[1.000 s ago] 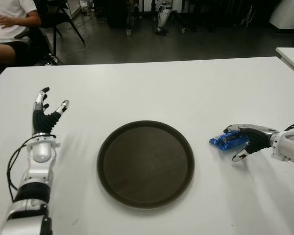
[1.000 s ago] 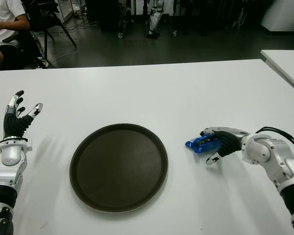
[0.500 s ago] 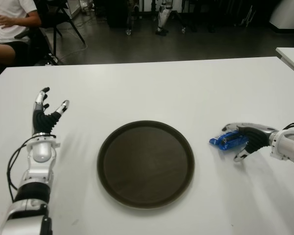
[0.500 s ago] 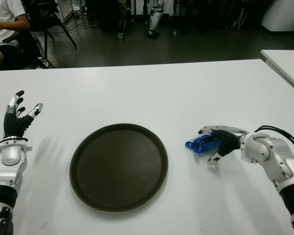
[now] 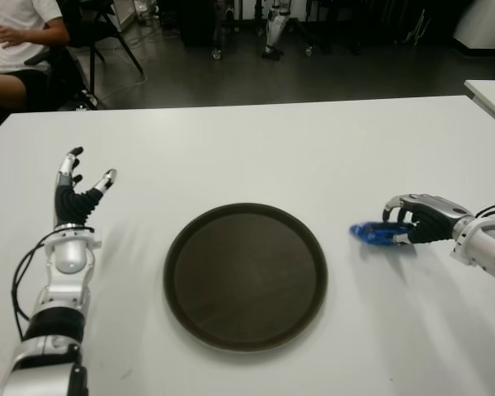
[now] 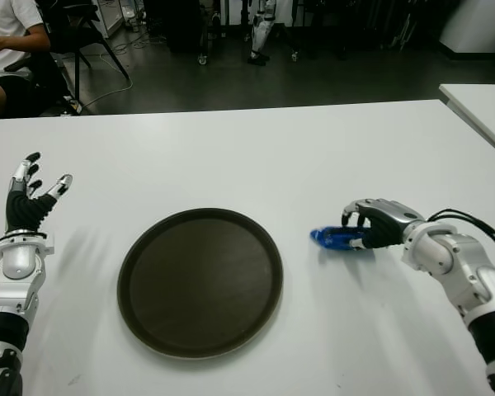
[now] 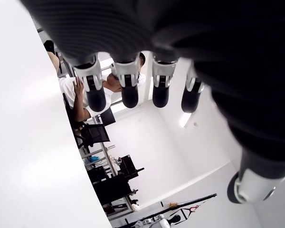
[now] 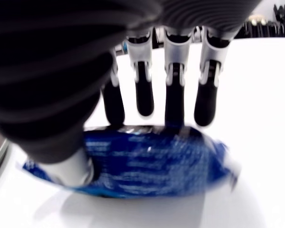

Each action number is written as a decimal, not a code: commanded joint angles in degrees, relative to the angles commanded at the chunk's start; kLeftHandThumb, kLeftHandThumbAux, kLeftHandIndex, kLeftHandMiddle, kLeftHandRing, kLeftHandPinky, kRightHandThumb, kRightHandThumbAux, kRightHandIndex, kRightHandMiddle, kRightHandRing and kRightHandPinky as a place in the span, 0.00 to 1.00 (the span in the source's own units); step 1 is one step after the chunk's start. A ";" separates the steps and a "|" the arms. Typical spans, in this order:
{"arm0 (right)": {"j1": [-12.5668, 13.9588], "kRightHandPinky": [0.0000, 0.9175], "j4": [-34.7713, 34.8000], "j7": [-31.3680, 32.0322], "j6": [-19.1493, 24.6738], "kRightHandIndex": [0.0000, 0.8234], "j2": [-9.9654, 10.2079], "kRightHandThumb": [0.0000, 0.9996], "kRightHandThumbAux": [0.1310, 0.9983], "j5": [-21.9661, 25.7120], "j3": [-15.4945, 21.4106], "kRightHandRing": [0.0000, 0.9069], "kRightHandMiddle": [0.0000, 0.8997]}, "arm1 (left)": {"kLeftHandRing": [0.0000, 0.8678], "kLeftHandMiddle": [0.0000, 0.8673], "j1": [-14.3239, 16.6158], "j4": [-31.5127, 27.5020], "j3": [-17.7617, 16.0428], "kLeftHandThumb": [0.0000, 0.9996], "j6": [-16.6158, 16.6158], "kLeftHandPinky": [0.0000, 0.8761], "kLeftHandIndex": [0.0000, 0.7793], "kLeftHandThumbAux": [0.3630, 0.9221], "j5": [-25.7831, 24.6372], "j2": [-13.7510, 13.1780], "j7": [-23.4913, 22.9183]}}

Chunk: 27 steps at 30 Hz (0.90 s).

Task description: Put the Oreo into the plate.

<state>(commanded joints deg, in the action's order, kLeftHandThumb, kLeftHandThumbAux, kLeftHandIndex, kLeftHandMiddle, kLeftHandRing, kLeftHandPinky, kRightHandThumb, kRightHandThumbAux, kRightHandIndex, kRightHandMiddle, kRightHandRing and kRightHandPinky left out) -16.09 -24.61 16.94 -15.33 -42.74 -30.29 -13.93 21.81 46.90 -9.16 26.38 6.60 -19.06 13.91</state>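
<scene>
Beside round plate [image 5: 245,276], right hand [image 5: 414,223] grips crinkly Oreo [image 5: 373,233].

My right hand [image 5: 414,223] covers the right end of the Oreo [image 5: 374,233], so I cannot tell how far the pack reaches under my fingers [image 8: 175,90]; its print is blurred in my wrist view; the person [image 5: 16,41] at far left is cut off by the edge.

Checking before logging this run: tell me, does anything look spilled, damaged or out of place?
Nothing stands out. The plate sits flat and bare; the right hand grips the intact Oreo pack beside it. The left hand shows open, far left.
</scene>
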 joint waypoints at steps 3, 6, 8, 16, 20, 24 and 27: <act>-0.05 0.65 -0.39 -0.21 -0.15 0.51 0.08 0.68 0.71 0.04 -0.06 0.62 0.60 | 0.03 0.01 -0.02 0.01 0.11 0.00 0.29 0.05 0.01 0.51 0.04 -0.12 -0.26; -0.16 0.72 -0.87 -0.40 -0.93 0.51 -0.01 0.68 0.71 0.24 -0.12 0.70 0.69 | 0.03 0.01 -0.13 -0.19 0.09 0.00 0.49 0.04 0.01 0.50 -0.16 -0.08 -0.55; -0.24 0.74 -0.96 -0.31 -1.17 0.51 -0.11 0.68 0.71 0.28 -0.17 0.74 0.73 | 0.02 0.01 -0.16 -0.32 0.05 0.00 0.45 0.04 0.01 0.49 -0.31 -0.01 -0.64; -0.43 0.80 -2.12 -2.61 -1.79 0.51 0.07 0.68 0.71 -1.16 -0.43 0.81 0.80 | 0.03 0.01 -0.07 -0.33 0.08 0.00 0.34 0.04 0.00 0.44 -0.33 -0.10 -0.81; -0.22 0.80 -2.01 -3.04 -1.90 0.51 0.35 0.68 0.70 -0.68 0.01 0.83 0.81 | 0.03 0.02 -0.07 -0.28 -0.01 0.00 0.45 0.05 0.01 0.43 -0.34 -0.11 -0.79; -0.05 0.80 -1.29 -2.51 -0.87 0.52 0.65 0.68 0.70 0.01 0.50 0.83 0.82 | 0.03 0.02 -0.35 -0.56 -0.04 0.00 0.39 0.04 0.01 0.43 -0.19 -0.03 -0.51; 0.01 0.80 -1.09 -2.41 -0.61 0.52 0.70 0.68 0.70 0.08 0.59 0.83 0.82 | 0.03 0.01 -0.39 -0.60 -0.04 0.00 0.34 0.04 0.01 0.42 -0.17 -0.01 -0.46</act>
<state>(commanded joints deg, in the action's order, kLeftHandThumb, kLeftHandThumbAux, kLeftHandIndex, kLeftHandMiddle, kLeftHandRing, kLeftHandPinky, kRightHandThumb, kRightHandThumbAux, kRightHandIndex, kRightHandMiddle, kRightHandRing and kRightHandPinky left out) -16.08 -25.70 14.53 -15.94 -42.03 -30.20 -13.34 21.42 46.30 -9.20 26.73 6.43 -19.08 13.45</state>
